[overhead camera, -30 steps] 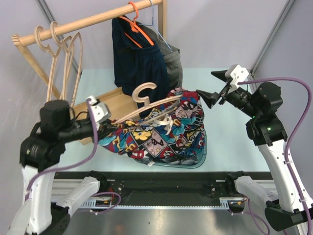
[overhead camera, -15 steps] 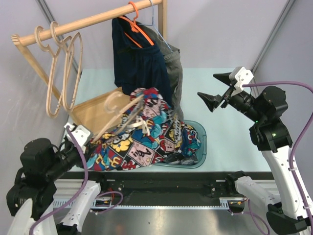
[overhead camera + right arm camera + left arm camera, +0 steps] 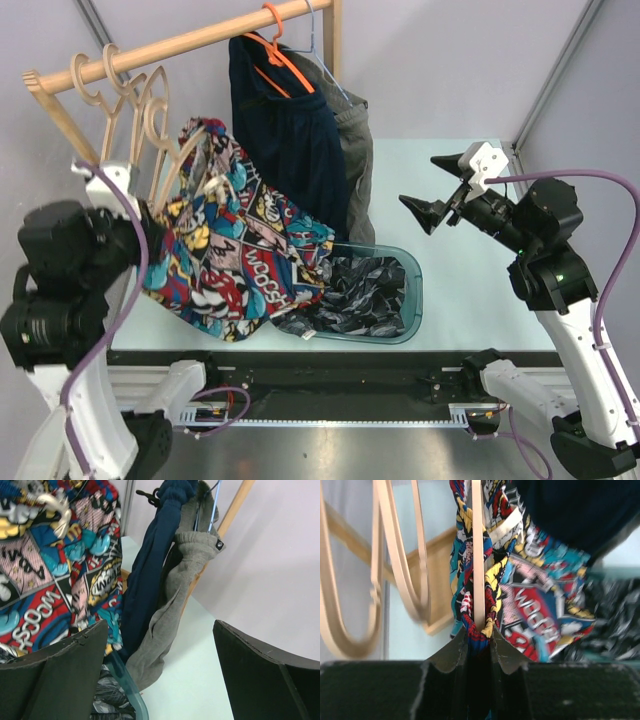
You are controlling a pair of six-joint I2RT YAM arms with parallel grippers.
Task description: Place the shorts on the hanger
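The comic-print shorts (image 3: 240,250) hang draped over the beige wooden hanger (image 3: 214,186), lifted at the left beside the rack. My left gripper (image 3: 150,215) is shut on the hanger. In the left wrist view its jaws pinch the hanger's bar (image 3: 478,555) together with a fold of the shorts (image 3: 540,600) at the left gripper (image 3: 479,632). The shorts' lower edge trails over the bin's left rim. My right gripper (image 3: 420,182) hovers open and holds nothing, to the right of the hung clothes. In its own view the right gripper (image 3: 160,645) faces the shorts (image 3: 45,580).
A wooden rail (image 3: 190,42) carries empty wooden hangers (image 3: 110,110), a navy garment (image 3: 285,120) on an orange hanger and a grey garment (image 3: 355,150). A teal bin (image 3: 415,290) near the front edge holds dark grey-patterned cloth (image 3: 360,290).
My left arm has swung up and to the left, carrying hanger and shorts from over the bin toward the rail. The right gripper stays open, roughly where it was.
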